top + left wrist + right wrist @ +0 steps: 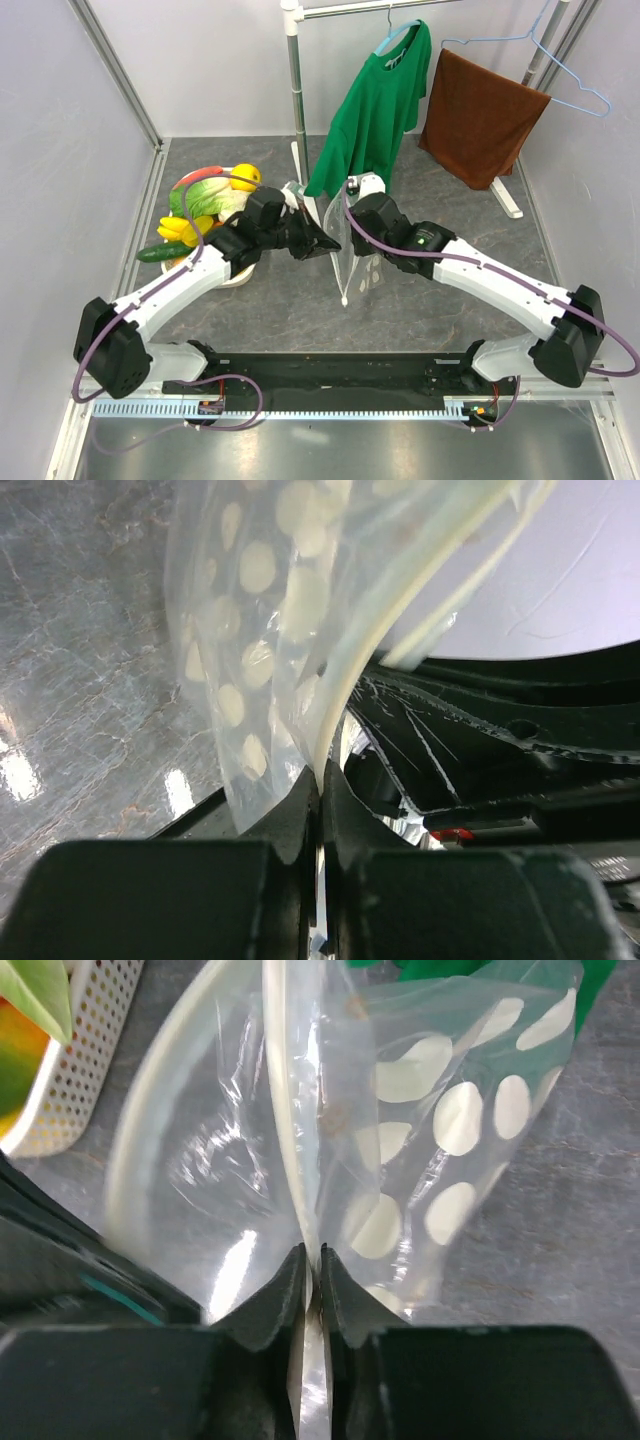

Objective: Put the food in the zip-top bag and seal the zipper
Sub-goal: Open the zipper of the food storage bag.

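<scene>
The clear dotted zip-top bag [352, 262] hangs above the table between my two grippers, mouth up. My left gripper [328, 240] is shut on its whitish zipper strip [345, 670], and the dotted film [250, 630] bulges to the left of the jaws. My right gripper [350, 215] is shut on the zipper strip [290, 1130] too, with the dotted film [450, 1130] to the right. The food [205, 200], green, yellow and orange toy produce with a pale-green cabbage, lies piled in a white tray [236, 274] at the left. No food shows inside the bag.
A green shirt [375, 105] and a brown towel [480, 115] hang from a rack behind the bag, on a white pole [295, 90]. The tray's perforated white wall [70, 1070] shows at the upper left of the right wrist view. Grey walls stand at both sides.
</scene>
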You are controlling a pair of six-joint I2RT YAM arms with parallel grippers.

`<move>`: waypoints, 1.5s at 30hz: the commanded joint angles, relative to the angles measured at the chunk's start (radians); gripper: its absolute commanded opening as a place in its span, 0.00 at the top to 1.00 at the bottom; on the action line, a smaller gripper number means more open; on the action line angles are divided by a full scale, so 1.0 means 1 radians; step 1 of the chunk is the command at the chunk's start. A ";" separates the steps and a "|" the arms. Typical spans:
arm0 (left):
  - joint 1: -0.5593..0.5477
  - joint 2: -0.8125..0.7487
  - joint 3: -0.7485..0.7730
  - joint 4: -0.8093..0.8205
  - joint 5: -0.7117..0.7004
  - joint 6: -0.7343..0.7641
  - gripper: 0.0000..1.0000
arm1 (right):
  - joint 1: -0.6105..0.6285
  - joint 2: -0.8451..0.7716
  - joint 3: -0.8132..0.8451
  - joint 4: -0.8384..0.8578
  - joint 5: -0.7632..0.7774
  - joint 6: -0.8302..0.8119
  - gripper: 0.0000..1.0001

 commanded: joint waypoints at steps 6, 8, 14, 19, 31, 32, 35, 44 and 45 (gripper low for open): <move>0.108 -0.031 -0.009 -0.096 0.039 0.109 0.98 | -0.100 -0.173 -0.012 -0.203 -0.188 -0.170 1.00; 0.134 0.003 0.014 -0.196 0.006 0.190 0.98 | -0.158 -0.192 -0.009 -0.266 -0.257 -0.239 1.00; 0.137 0.104 0.034 -0.238 0.028 0.267 0.98 | -0.257 -0.183 0.043 -0.406 -0.497 -0.356 1.00; 0.091 0.196 0.080 -0.233 0.033 0.348 0.98 | -0.266 -0.138 0.003 -0.327 -0.724 -0.264 1.00; 0.085 0.215 0.096 -0.228 0.001 0.586 0.85 | -0.330 -0.037 -0.162 -0.026 -0.808 0.066 1.00; 0.085 0.206 0.092 -0.236 -0.001 0.603 0.82 | -0.341 -0.039 -0.193 -0.001 -0.842 0.087 1.00; 0.087 0.164 0.118 -0.283 0.033 0.721 0.73 | -0.347 -0.063 -0.233 0.046 -0.870 0.134 1.00; 0.261 -0.070 0.252 -0.477 0.191 1.055 0.19 | -0.349 -0.098 -0.275 0.093 -0.847 0.138 1.00; 0.340 -0.083 0.276 -0.535 0.197 1.124 0.16 | -0.347 -0.098 -0.279 0.096 -0.848 0.143 1.00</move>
